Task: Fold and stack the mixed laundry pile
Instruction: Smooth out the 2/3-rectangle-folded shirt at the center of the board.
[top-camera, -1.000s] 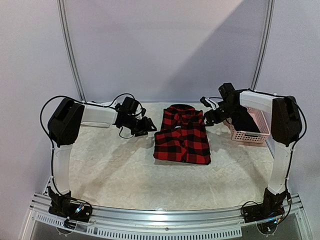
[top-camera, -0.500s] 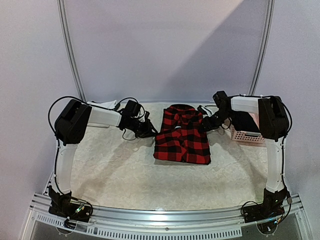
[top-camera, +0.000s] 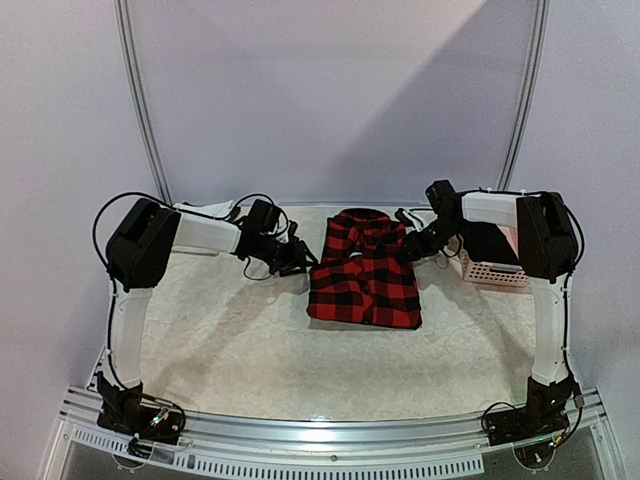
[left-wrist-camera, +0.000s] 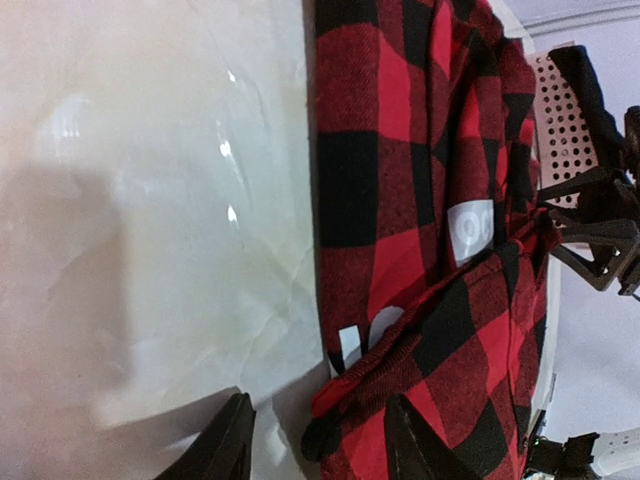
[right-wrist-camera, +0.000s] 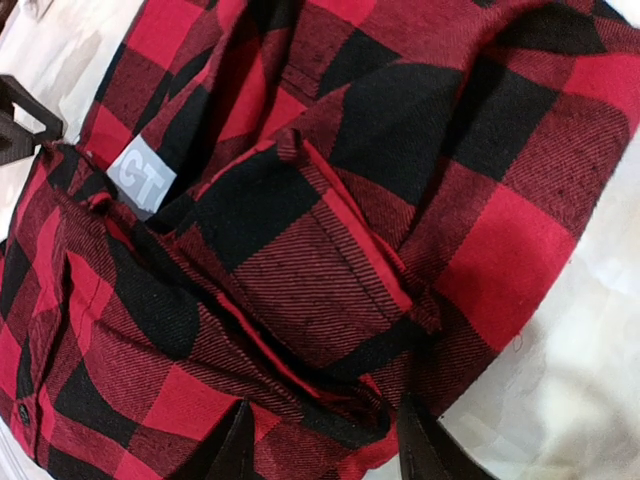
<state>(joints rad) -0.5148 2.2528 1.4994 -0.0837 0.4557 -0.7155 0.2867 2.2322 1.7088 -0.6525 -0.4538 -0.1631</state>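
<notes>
A red-and-black checked flannel shirt (top-camera: 364, 272) lies folded on the table at centre back. My left gripper (top-camera: 303, 258) is open at the shirt's left edge; in the left wrist view (left-wrist-camera: 318, 450) one finger rests on the table and the other over the cloth edge (left-wrist-camera: 420, 250). My right gripper (top-camera: 407, 248) is open at the shirt's upper right edge; in the right wrist view (right-wrist-camera: 325, 450) its fingers straddle a fold of the flannel (right-wrist-camera: 320, 230). A dark piece lies in the pink basket (top-camera: 500, 270). A folded white cloth lies at the back left, behind my left arm.
The pink perforated basket stands at the back right, behind my right arm; it also shows in the left wrist view (left-wrist-camera: 562, 120). The table has a pale crinkled cover (top-camera: 250, 340). Curved frame poles (top-camera: 140, 100) rise at the back.
Both grippers moved inward to the shirt's two sides over the last second. Since half a second ago they have barely moved. The shirt has not shifted.
</notes>
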